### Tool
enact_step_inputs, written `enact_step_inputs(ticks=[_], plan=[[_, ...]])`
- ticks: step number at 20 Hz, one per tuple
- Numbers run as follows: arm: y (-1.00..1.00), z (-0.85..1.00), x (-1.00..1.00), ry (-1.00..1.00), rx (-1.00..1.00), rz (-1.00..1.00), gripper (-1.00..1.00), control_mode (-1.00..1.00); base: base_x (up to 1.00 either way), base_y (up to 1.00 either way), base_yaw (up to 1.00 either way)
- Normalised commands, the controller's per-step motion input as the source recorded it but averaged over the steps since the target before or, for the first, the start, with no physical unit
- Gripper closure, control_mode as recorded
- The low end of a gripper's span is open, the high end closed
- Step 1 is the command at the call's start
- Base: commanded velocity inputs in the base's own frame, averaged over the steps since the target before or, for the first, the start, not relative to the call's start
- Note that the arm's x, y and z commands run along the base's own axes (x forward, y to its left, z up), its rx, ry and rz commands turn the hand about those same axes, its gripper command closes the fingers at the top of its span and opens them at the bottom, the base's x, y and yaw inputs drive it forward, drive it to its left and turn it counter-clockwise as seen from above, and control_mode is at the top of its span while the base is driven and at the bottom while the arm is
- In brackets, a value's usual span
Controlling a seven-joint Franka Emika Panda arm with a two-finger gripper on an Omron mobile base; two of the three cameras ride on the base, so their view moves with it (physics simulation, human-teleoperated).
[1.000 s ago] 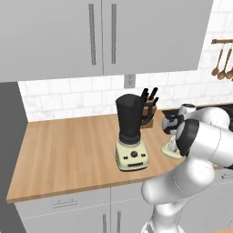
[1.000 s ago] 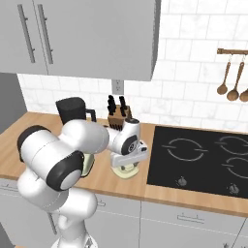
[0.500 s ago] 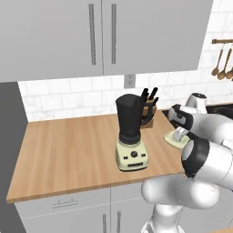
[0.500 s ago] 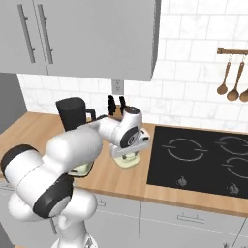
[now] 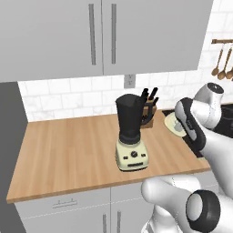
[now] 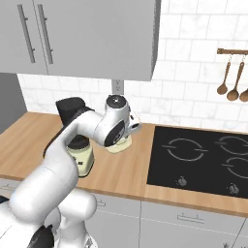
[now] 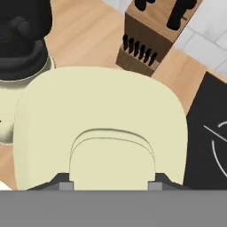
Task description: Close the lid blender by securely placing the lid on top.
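Carrying the lid [image 7: 102, 128] comes next: your gripper [image 7: 111, 184] holds its knob, fingers closed, and has lifted it, so move it toward the blender [image 5: 131, 132].

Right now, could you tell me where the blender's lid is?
The lid is in the air above the wooden counter, right of the blender and the knife block, beside the black cooktop; the hand view shows it held in the gripper.
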Motion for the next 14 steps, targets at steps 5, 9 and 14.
enact_step_inputs(ticks=[5, 9, 14], plan=[[0.44, 1.00, -0.21, -0.09, -0.03, 0.00, 1.00, -1.00, 0.00, 0.00, 0.00], [0.46, 1.00, -0.01, 0.00, -0.07, 0.00, 1.00, -1.00, 0.00, 0.00, 0.00], [0.96, 1.00, 0.00, 0.02, -0.04, 0.06, 1.00, -1.00, 0.00, 0.00, 0.00]])
